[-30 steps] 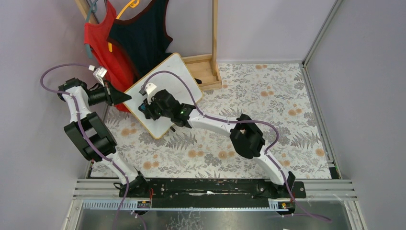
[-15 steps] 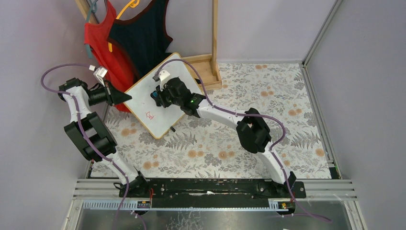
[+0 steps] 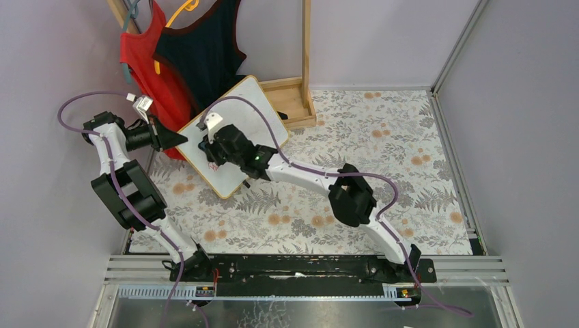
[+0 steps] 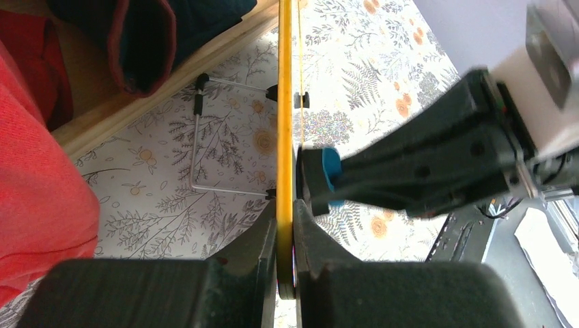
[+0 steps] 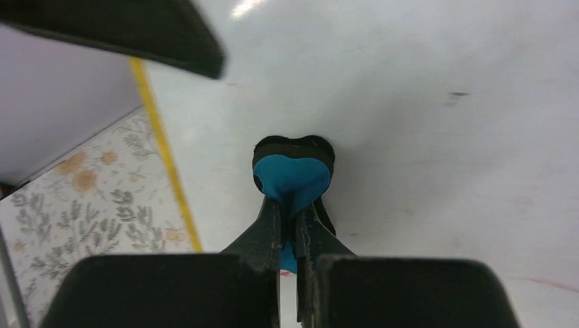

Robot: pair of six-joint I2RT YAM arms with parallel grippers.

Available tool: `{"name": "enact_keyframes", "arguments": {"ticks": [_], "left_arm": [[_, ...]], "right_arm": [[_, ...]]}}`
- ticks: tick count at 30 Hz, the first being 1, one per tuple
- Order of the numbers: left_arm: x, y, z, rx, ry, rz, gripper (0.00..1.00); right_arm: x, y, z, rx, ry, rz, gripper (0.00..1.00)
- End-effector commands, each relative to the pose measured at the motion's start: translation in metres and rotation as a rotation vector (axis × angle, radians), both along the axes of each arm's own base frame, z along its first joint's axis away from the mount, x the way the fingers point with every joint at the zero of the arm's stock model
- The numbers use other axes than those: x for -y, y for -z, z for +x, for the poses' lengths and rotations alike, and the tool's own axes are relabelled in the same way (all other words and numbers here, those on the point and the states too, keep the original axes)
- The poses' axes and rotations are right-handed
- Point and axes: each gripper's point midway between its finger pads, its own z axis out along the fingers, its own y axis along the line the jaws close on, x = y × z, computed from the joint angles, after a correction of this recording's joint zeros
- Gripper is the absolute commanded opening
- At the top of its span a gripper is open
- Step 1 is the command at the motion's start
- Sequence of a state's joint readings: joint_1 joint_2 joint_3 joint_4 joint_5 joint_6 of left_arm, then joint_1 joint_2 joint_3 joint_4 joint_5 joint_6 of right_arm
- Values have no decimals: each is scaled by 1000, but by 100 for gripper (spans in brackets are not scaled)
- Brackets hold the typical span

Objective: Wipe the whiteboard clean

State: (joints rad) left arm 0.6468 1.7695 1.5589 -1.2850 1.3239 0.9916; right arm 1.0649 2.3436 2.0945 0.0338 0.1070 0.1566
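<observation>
The whiteboard (image 3: pixel 251 101) has a yellow frame and stands tilted at the back left of the floral table. My left gripper (image 3: pixel 181 139) is shut on its left edge; in the left wrist view the fingers (image 4: pixel 263 239) clamp the yellow edge (image 4: pixel 285 102). My right gripper (image 3: pixel 205 152) is shut on a blue eraser (image 5: pixel 292 176) and presses it against the white surface (image 5: pixel 423 102) near the board's lower left. The eraser also shows in the left wrist view (image 4: pixel 331 174). A small red mark (image 3: pixel 214 166) shows beside the right gripper, and a faint red streak (image 5: pixel 546 281) shows low on the board.
A wooden rack (image 3: pixel 305 48) with a red garment (image 3: pixel 140 61) and a dark one (image 3: pixel 201 48) on hangers stands behind the board. Its wooden base (image 3: pixel 292 102) sits right of the board. The board's wire stand (image 4: pixel 198 150) rests on the table.
My right gripper with the eraser swept up and right across the board, uncovering a red scribble, then came back down and left over it. The left gripper has not moved.
</observation>
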Motion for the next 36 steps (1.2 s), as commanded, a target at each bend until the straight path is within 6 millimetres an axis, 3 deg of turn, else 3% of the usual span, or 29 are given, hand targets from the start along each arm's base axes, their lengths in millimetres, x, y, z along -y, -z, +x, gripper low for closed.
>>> {"name": "enact_keyframes", "arguments": {"ticks": [1,6,13,19,27,32,36], "left_arm": [[6,5,-7,0,25,55,0],[6,6,-7,-2,25,52,0],[7,6,-9,-2,25,56,0],[7,5,-9,-2,24,64,0],[7,7,-8,-7,24,55,0],[6,8,-9,-9,24,59,0],[6,6,-7,-6,22,59,0]], "right_arm": [[-36,-6,-43,0,-104,43,0],[-38,-1,-47,1,-109,30,0],[-26,3,-19,41,-52,-10,0],[8,-3,37,25,34,7,0],[72,-6,106,27,166,-5,0],[102,-16,132,47,232,-13,0],[111,-16,132,48,243,-13,0]]}}
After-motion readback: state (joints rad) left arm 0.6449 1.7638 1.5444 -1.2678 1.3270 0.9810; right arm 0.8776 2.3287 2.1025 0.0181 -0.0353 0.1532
